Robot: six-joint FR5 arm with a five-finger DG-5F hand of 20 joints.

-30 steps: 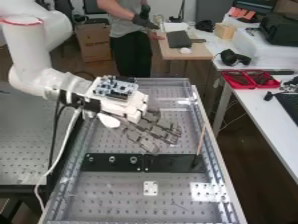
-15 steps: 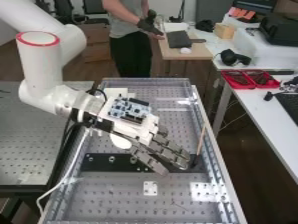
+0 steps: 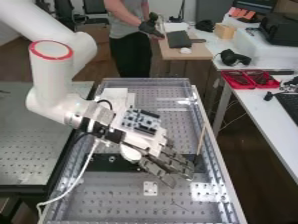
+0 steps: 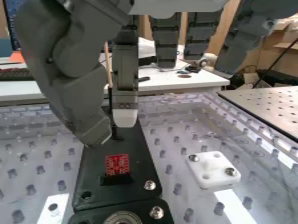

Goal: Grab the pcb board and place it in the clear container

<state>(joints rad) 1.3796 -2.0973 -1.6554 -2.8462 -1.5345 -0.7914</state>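
Robot hand closes in on small red board.
In the past second the white arm has swung the hand toward the bench's near end, over the black plate that crosses it to the right edge. Loosely extended, the fingers grip nothing. The red board, apparently the PCB, sits on the plate below them, ungrasped; the shift looks like lining up for the pickup, with the transfer to follow.

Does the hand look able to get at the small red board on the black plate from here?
Probably yes: the hand is close by with its fingers extended, and the red board lies uncovered on the black plate.
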